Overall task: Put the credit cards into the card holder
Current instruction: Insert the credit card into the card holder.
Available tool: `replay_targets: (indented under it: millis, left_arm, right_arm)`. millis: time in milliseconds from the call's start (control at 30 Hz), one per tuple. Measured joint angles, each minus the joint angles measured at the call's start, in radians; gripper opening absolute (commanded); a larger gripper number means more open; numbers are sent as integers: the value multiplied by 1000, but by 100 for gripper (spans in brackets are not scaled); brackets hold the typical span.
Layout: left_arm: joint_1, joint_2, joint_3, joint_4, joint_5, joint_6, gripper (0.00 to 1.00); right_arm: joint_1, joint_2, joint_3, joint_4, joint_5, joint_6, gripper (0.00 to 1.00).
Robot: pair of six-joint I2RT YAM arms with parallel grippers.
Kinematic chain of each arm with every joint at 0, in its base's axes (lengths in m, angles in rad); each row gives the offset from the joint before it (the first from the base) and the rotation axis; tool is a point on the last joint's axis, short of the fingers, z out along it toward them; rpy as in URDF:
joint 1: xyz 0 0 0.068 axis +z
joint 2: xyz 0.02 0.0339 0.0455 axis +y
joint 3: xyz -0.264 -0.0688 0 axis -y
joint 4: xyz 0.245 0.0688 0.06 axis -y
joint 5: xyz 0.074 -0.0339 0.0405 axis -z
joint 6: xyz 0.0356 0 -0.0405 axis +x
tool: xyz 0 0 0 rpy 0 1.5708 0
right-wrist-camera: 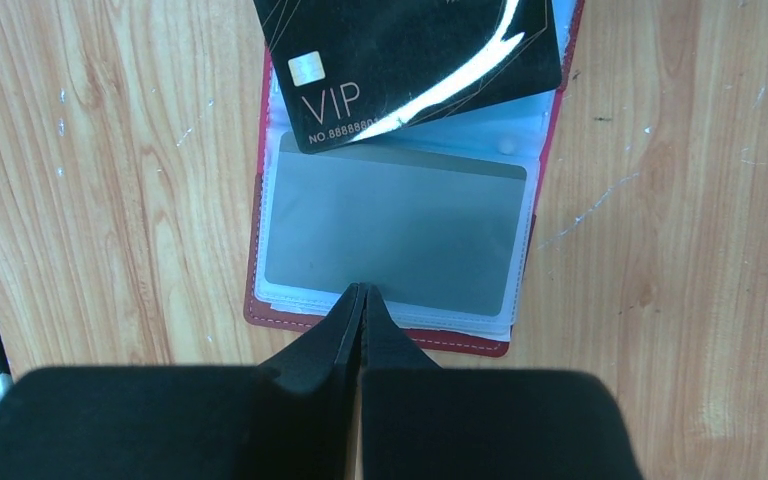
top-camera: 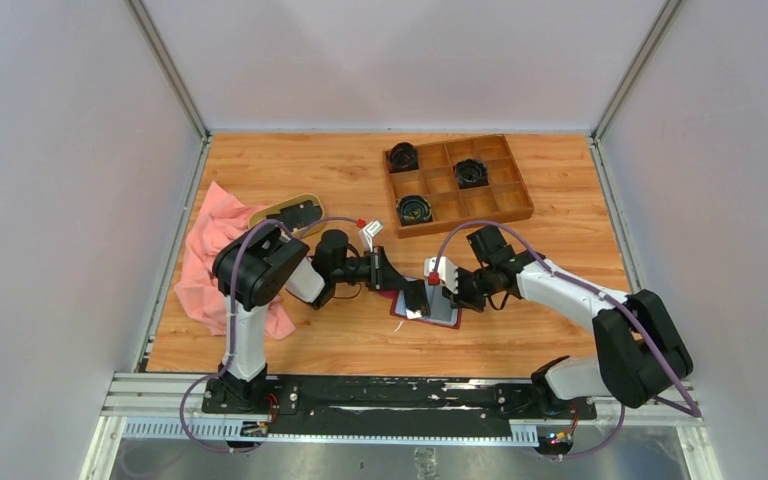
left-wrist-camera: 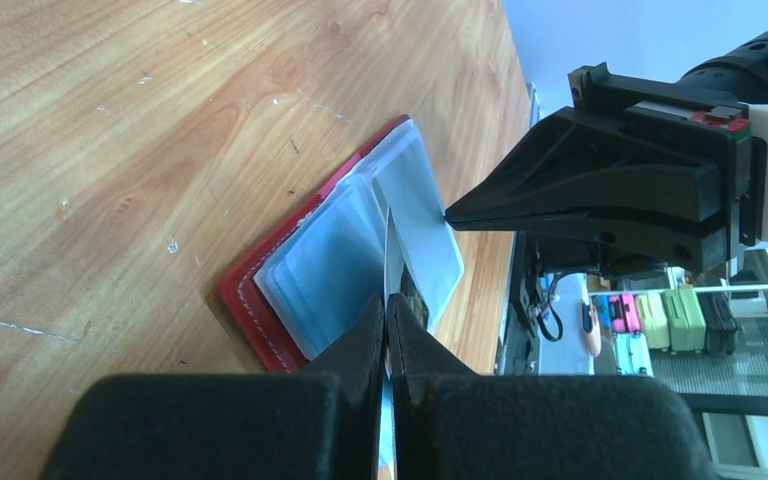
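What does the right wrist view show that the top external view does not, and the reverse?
Only right wrist: the VIP lettering and chip on the black card, and a grey card inside a clear pocket. Only top external: the pink cloth, the oval dish, the wooden box, the left gripper. Both: the open card holder on the table, with the shut right gripper at its edge.

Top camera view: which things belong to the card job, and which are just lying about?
In the job:
open dark red leather card holder
black plastic VIP card, pinched in left gripper
right gripper, shut, tip at the holder's edge

Lying about:
crumpled pink cloth
oval tan dish
wooden compartment box with three black round items
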Motion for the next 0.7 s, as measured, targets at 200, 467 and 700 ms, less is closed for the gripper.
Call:
replay_targets:
  millis: [200,467,700]
  left_arm:
    - [-13,32,13,1,-1,-5,0]
    - [-19,33,31,-11,8,-4,0]
    - [-25,33,79,-94,21,39,0]
  right_arm:
    - [7,8,0,0,5,0,0]
    - [11,13,4,-1,8,0,0]
    - [12,18,10,-2,12,0,0]
